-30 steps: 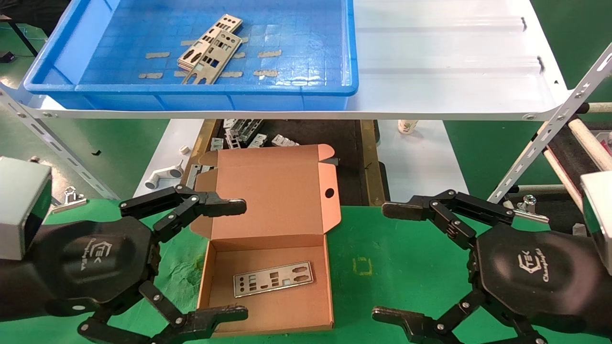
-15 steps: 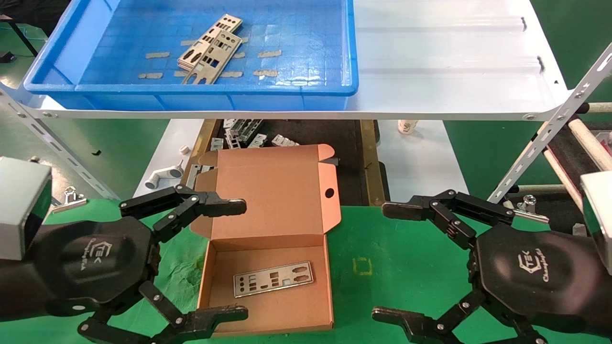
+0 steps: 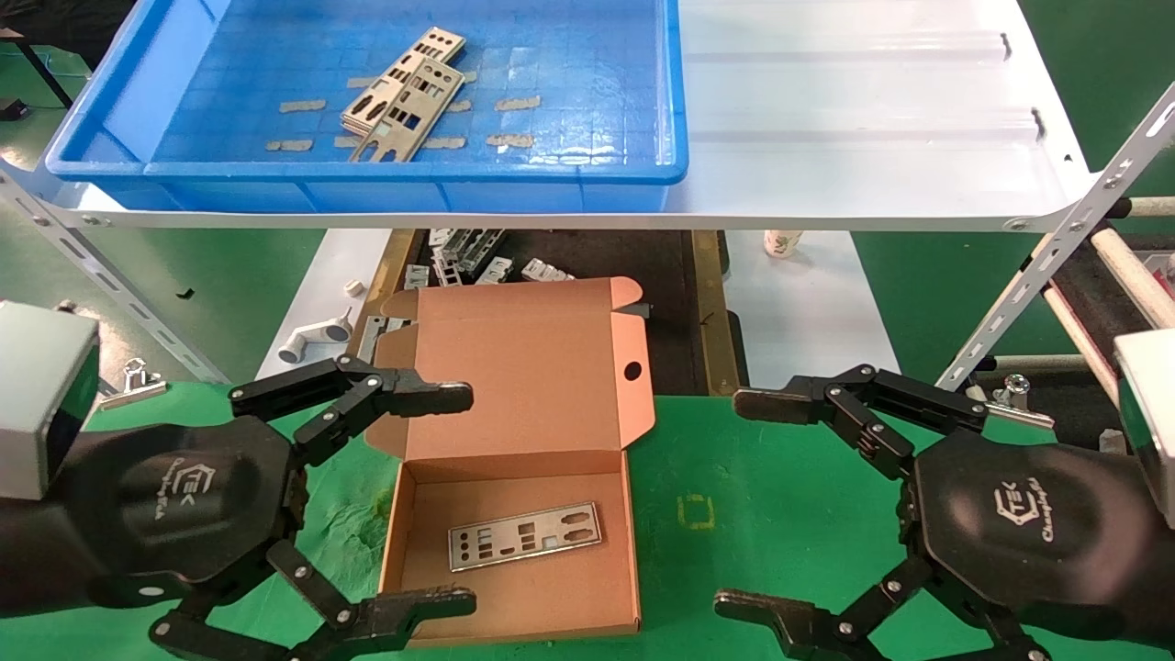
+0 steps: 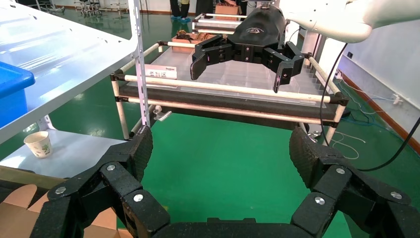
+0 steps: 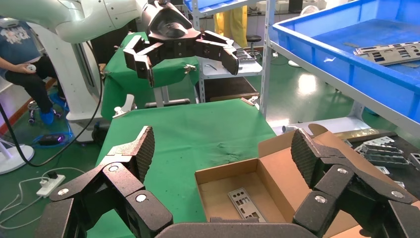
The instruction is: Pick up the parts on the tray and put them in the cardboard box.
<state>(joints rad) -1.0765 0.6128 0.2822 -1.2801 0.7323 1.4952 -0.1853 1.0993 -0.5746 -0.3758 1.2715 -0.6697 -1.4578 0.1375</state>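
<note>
Silver punched plates [image 3: 402, 95] lie stacked in the blue tray [image 3: 413, 173] on the white shelf at upper left; they also show in the right wrist view [image 5: 390, 52]. The open cardboard box [image 3: 514, 601] sits on the green table with one plate [image 3: 524, 535] flat inside, also seen in the right wrist view [image 5: 243, 204]. My left gripper [image 3: 454, 496] is open and empty, just left of the box, its upper finger over the lid's left edge. My right gripper [image 3: 748, 500] is open and empty, right of the box.
The white shelf [image 3: 872, 138] overhangs the area behind the box. Small grey brackets [image 3: 477, 257] lie in a dark bin under it. A paper cup [image 3: 780, 242] and a white fitting [image 3: 312, 340] sit on the lower white surface. A roller rack [image 3: 1129, 275] stands at right.
</note>
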